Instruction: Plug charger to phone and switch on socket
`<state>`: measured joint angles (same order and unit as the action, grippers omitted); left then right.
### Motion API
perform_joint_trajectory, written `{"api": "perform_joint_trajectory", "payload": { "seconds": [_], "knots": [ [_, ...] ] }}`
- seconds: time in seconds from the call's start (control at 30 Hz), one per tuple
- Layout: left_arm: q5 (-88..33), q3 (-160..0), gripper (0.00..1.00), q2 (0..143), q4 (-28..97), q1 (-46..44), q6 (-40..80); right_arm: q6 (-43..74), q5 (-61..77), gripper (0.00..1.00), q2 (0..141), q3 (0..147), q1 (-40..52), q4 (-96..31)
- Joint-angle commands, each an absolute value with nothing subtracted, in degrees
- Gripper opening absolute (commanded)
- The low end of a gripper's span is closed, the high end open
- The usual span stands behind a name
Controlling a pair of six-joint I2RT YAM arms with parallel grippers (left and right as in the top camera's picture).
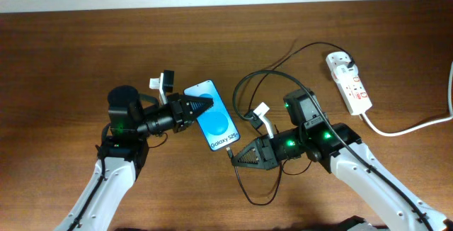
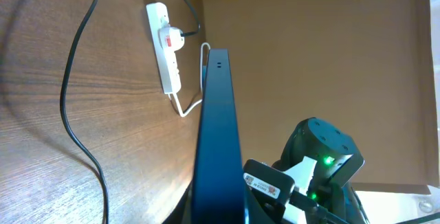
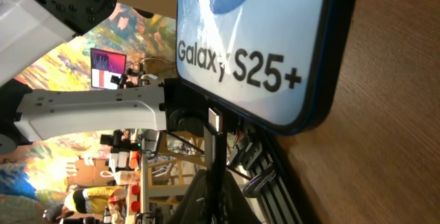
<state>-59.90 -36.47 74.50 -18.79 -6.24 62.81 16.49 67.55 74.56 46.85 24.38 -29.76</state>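
Observation:
The phone (image 1: pixel 214 123) has a blue lit screen and a white "Galaxy S25" band, and it is tilted up off the table. My left gripper (image 1: pixel 200 106) is shut on its far end; in the left wrist view it shows edge-on (image 2: pixel 214 135). My right gripper (image 1: pixel 237 154) is shut on the charger cable near its connector tip (image 3: pixel 214 119), which sits just below the phone's bottom edge (image 3: pixel 275 66). The black charger cable (image 1: pixel 248 82) loops back to a plug in the white socket strip (image 1: pixel 349 82), which also shows in the left wrist view (image 2: pixel 165 45).
The socket's thick white cord (image 1: pixel 410 126) runs off to the right edge. The charger cable (image 1: pixel 244 188) also loops on the table in front of my right arm. The table is brown wood (image 1: pixel 64 61).

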Motion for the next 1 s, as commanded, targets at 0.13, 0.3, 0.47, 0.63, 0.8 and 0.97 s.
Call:
{"api": "perform_joint_trajectory", "payload": {
  "seconds": [0.13,0.3,0.47,0.63,0.8,0.97],
  "knots": [
    [-60.3,-37.3,0.00,74.3,-19.2,-6.2,64.0,16.6,68.8,0.04,74.4,47.9,24.7,-29.5],
    [-60.4,-37.3,0.00,74.3,-19.2,-6.2,63.7,16.6,68.8,0.04,74.4,47.9,24.7,-28.7],
    [-60.4,-37.3,0.00,74.3,-19.2,-6.2,63.7,17.1,68.7,0.04,74.4,47.9,24.7,-28.7],
    [-60.4,-37.3,0.00,74.3,-19.2,-6.2,63.7,18.4,68.7,0.04,74.4,47.9,24.7,-28.7],
    [-60.4,-37.3,0.00,74.3,-19.2,-6.2,63.7,19.2,68.5,0.04,74.4,47.9,24.7,-28.7],
    [-60.4,-37.3,0.00,74.3,-19.2,-6.2,63.7,19.2,68.3,0.04,74.4,47.9,24.7,-28.4]
  ]
}}
